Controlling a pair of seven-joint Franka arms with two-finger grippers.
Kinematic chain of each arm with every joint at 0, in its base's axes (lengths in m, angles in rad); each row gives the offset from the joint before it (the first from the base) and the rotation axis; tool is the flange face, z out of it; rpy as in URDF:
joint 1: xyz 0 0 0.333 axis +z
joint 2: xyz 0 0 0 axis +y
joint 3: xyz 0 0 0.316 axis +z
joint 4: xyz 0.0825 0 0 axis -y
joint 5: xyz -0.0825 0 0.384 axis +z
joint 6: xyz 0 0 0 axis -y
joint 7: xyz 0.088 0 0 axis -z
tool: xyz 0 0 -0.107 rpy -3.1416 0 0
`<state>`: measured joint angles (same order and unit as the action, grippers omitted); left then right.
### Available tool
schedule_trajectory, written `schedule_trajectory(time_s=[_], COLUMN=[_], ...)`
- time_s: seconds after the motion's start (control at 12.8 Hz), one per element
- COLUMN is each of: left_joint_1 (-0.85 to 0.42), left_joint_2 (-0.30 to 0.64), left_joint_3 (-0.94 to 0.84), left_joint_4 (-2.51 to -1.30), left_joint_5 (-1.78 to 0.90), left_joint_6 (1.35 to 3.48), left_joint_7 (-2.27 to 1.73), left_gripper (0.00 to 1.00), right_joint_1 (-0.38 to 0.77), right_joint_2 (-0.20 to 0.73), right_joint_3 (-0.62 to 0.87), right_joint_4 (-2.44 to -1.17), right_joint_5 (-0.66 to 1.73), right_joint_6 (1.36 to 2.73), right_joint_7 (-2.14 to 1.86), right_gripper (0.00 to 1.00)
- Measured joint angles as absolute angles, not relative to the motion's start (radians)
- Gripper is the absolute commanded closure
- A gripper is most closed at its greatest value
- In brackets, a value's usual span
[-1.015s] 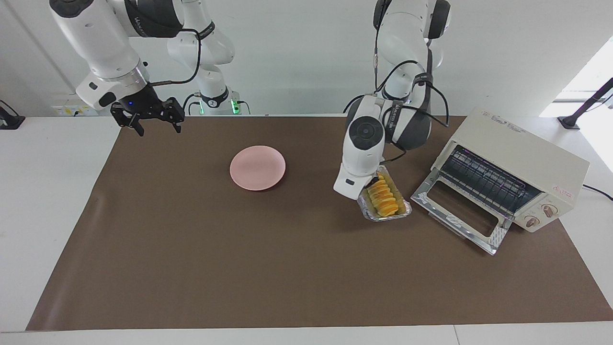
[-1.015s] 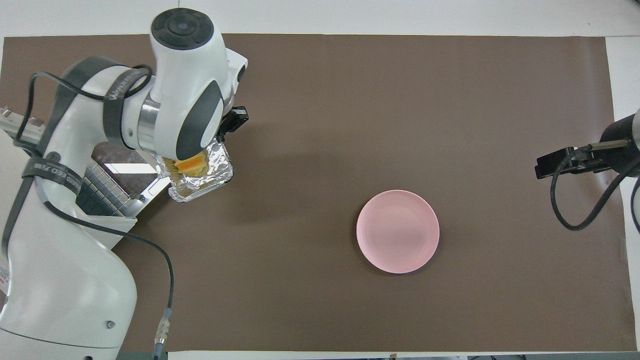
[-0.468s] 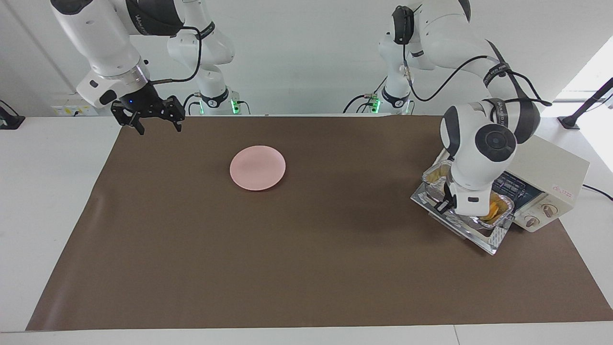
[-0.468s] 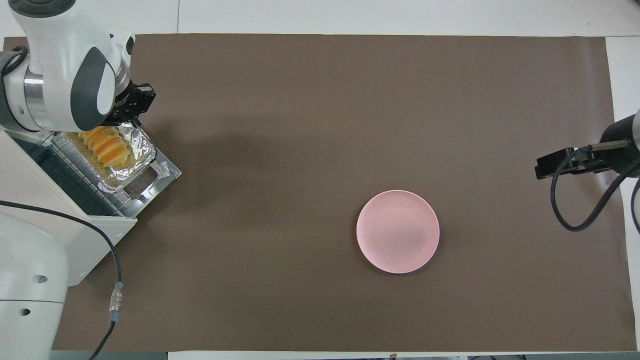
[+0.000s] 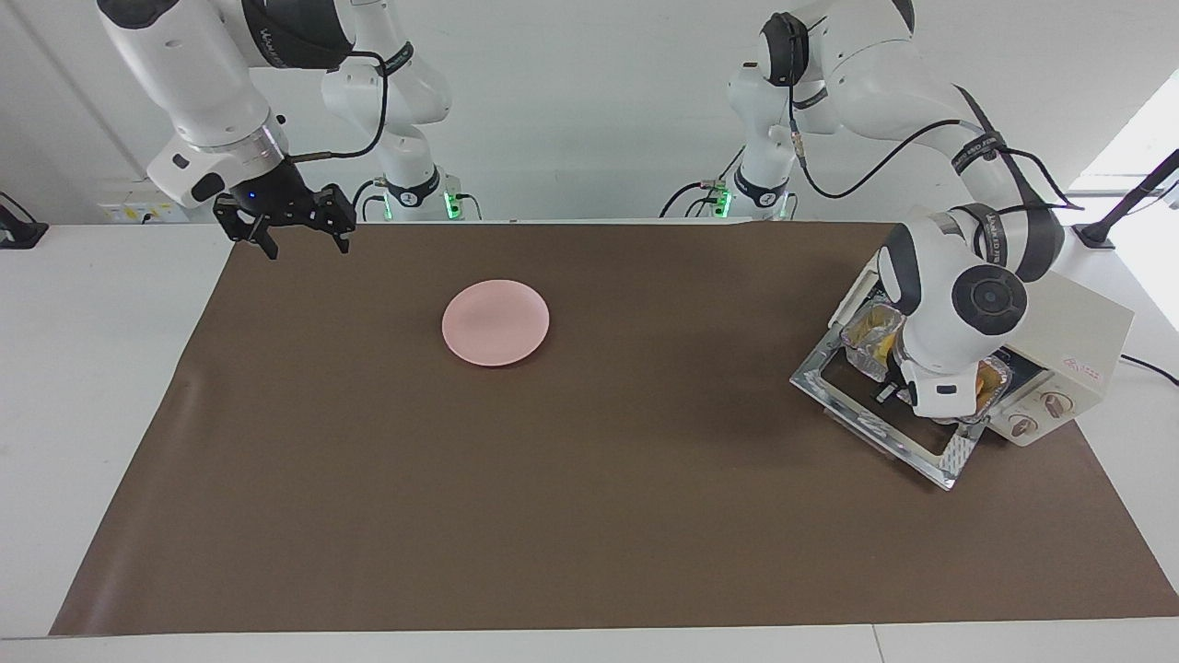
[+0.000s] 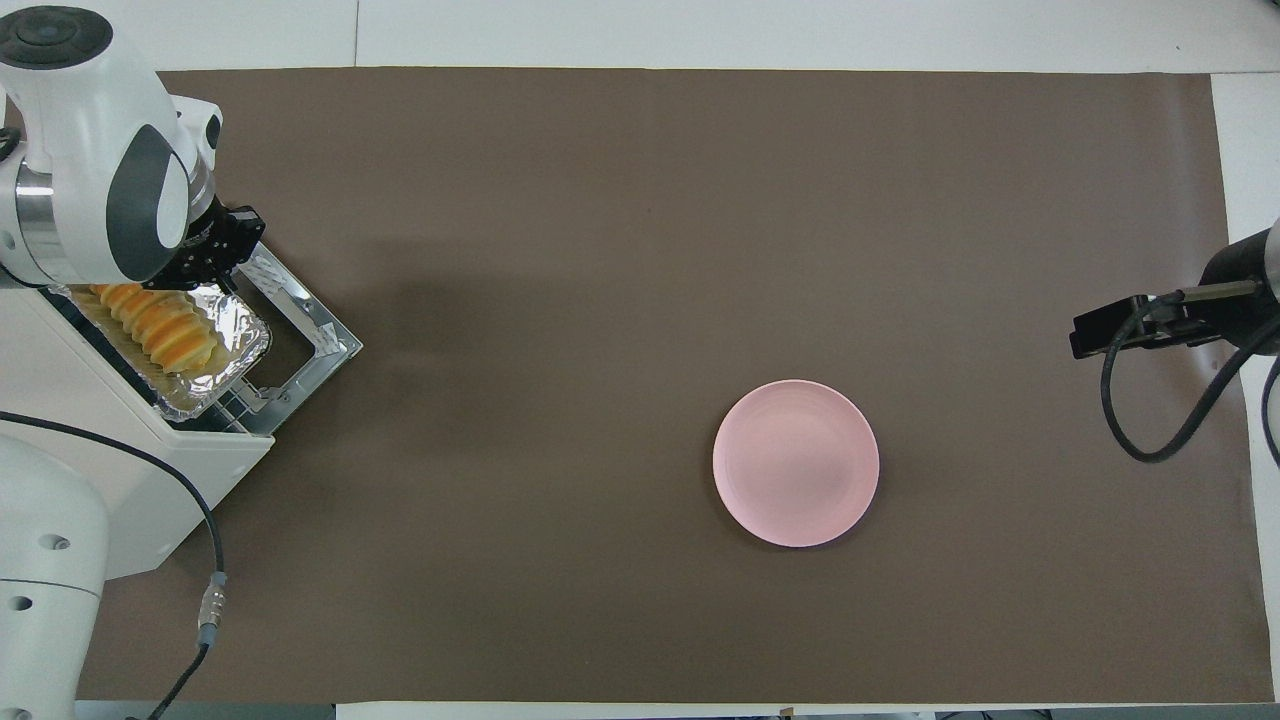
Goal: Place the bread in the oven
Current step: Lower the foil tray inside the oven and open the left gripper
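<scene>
The bread [image 6: 158, 328], a ridged golden loaf, lies in a crinkled foil tray [image 6: 238, 350]. The tray sits in the mouth of the cream-white oven [image 6: 70, 420], on the rack, just above the dropped glass door [image 6: 322, 338]. My left gripper [image 6: 214, 256] is shut on the tray's rim at the end that sticks out over the door. In the facing view the left wrist hides most of the tray [image 5: 861, 324]; a bit of bread [image 5: 882, 344] shows at the oven [image 5: 1068, 308] opening. My right gripper [image 5: 299, 241] hangs open and waits over the mat's side edge.
A round pink plate [image 5: 496, 322] [image 6: 796, 463] sits on the brown mat toward the middle. The oven door [image 5: 870, 433] lies flat on the mat. The oven's two knobs [image 5: 1041, 414] face away from the robots. The right gripper [image 6: 1088, 338] shows at the overhead view's edge.
The left arm carried the foil tray with the bread from the mat beside the oven to the open door, then slid it deeper onto the rack. The right arm stayed still.
</scene>
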<state>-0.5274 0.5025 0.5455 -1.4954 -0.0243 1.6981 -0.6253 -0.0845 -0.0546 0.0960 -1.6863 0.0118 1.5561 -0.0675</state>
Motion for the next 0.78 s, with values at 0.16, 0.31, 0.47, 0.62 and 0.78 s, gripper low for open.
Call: schedule_trajectory(time_s=[0.16,0.31,0.47,0.62,0.78], left_joint_1=[-0.527,-0.527,-0.527,-0.527,-0.527], left_joint_2=[0.489,0.478,0.470,0.463,0.455], left_joint_3=[0.568,0.594,0.602,0.605,0.605], left_joint_4=[-1.531,-1.562,-1.586,-1.608,-1.620], left_joint_5=[-0.024,-0.023,-0.023,-0.021,-0.021], left_joint_6=[1.696,1.696,1.696,1.697,1.699], left_joint_7=[-0.625,-0.625,-0.625,-0.625,-0.624], left_gripper=[1.00,1.00,1.00,1.00,0.93], right_joint_1=[-0.084,-0.084,-0.084,-0.084,-0.084], right_joint_2=[-0.055,-0.055,-0.055,-0.055,-0.055], right_joint_3=[0.096,0.096,0.096,0.096,0.096], right_joint_4=[-1.686,-1.686,-1.686,-1.686,-1.686], right_joint_5=[0.012,0.012,0.012,0.012,0.012], right_joint_6=[1.556,1.556,1.556,1.556,1.556], right_joint_7=[-0.068,-0.067,-0.067,-0.067,-0.067], right_gripper=[0.00,0.00,0.00,0.00,0.00])
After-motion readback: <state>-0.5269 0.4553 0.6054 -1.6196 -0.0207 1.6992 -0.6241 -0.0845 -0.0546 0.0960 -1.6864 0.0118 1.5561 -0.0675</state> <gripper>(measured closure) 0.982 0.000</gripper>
